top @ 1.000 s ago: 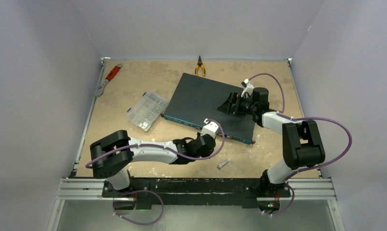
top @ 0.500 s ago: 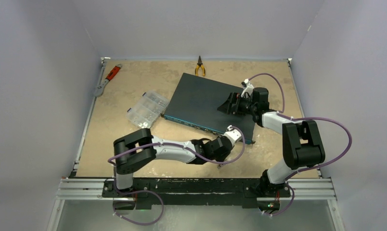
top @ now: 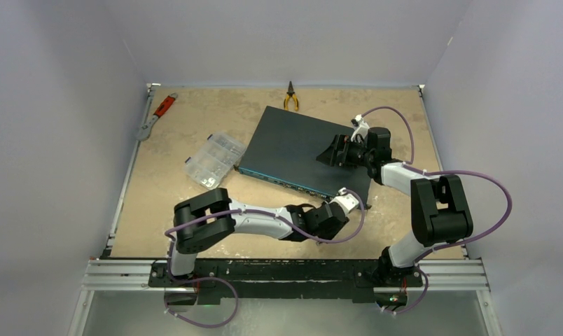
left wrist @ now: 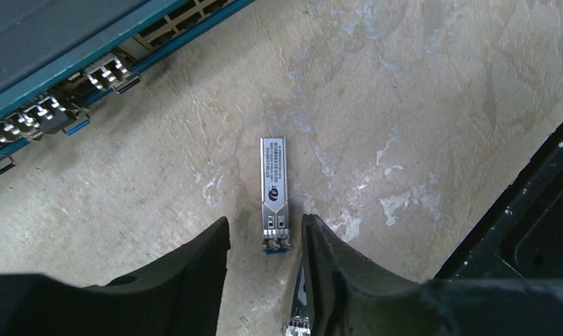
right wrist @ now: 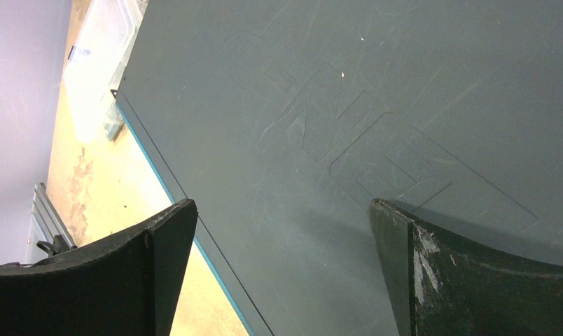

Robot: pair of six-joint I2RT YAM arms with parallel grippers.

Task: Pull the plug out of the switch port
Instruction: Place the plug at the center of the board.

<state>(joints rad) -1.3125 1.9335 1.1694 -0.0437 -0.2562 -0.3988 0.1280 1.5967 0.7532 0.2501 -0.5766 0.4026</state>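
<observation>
Left hand (left wrist: 265, 234): low over the table (left wrist: 440, 105), just in front of the port face of the switch. Fingers (left wrist: 202, 262) parted. They stand on either side of the near end of the small silver metal plug module (left wrist: 274, 183), with a gap showing on each side, so nothing is pinched.

Plug: out of its port and lying flat on the beige table. It lies lengthwise between the fingertips, with its far end pointing toward the switch but well clear of it.

Switch: large flat dark-teal metal box (top: 293, 143), centre-rear of the table, set askew. The blue-edged face with its row of ports (left wrist: 68, 105) faces the arms.

Right hand (right wrist: 282, 210): spread wide above the switch's top panel near its right corner. Cannot tell whether the fingertips touch the metal.

Other items:
- Clear plastic compartment box (top: 214, 160), just left of the switch.
- Yellow-handled pliers (top: 290, 98), at the rear edge.
- Red-handled wrench (top: 156, 115), far left rear.
</observation>
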